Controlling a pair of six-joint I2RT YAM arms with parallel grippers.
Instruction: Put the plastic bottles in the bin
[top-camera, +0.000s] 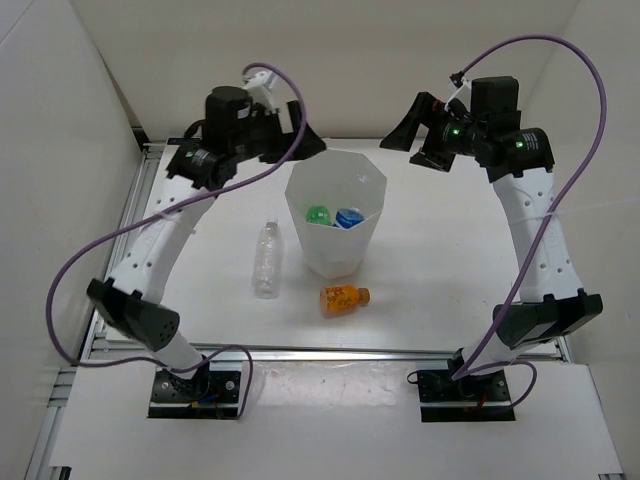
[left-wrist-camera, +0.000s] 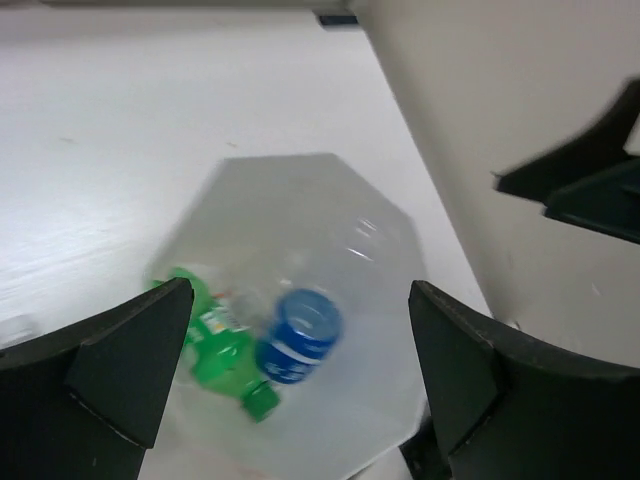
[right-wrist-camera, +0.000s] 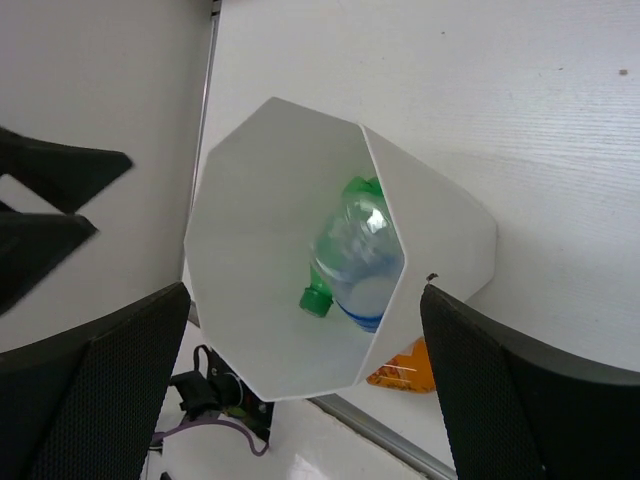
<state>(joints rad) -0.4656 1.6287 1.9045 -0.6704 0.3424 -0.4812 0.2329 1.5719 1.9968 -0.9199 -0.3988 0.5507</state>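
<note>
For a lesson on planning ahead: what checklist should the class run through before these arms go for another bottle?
1. Left gripper open, empty: ok.
2. Right gripper open, empty: ok.
3. Bin upright: ok.
4. Clear bottle lying unobstructed, left of the bin: ok.
5. Orange bottle lying unobstructed, on the bin's near side: ok.
6. Every bottle binned: not ok; only the green bottle and a blue-labelled bottle show inside.

My left arm (top-camera: 150, 250) and right arm (top-camera: 535, 230) reach forward from their bases, wrists raised and turned inward to face each other. My left gripper (top-camera: 303, 135) is spread wide, gripping nothing. My right gripper (top-camera: 402, 125) is likewise spread wide.
</note>
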